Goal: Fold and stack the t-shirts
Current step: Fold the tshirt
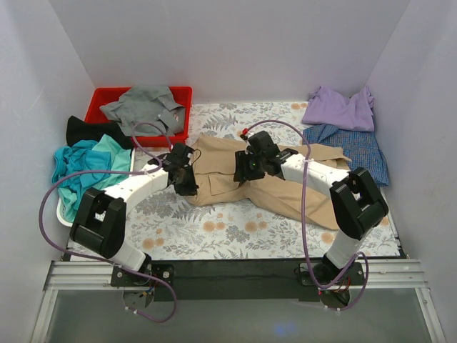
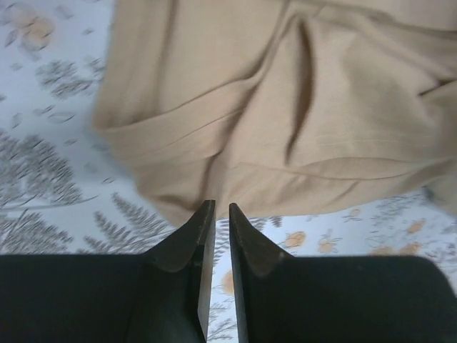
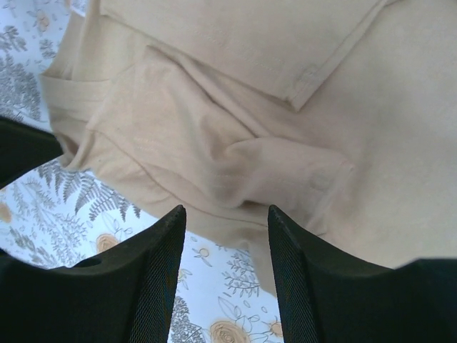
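A tan-beige t-shirt (image 1: 289, 187) lies crumpled on the flowered tablecloth in the middle. It fills the upper part of the left wrist view (image 2: 285, 107) and of the right wrist view (image 3: 250, 143). My left gripper (image 1: 191, 188) hovers at the shirt's left edge. Its jaws (image 2: 221, 207) are nearly together with nothing between them, just short of the hem. My right gripper (image 1: 243, 174) is above the shirt's middle. It is open and empty (image 3: 227, 211), over a folded edge of the cloth.
A red bin (image 1: 107, 96) at the back left holds a grey shirt (image 1: 143, 106). A black shirt (image 1: 89, 131) and a teal shirt (image 1: 86, 164) lie at the left, on a white basket (image 1: 63, 214). A lavender shirt (image 1: 339, 108) and a blue-checked shirt (image 1: 350, 146) lie at the back right.
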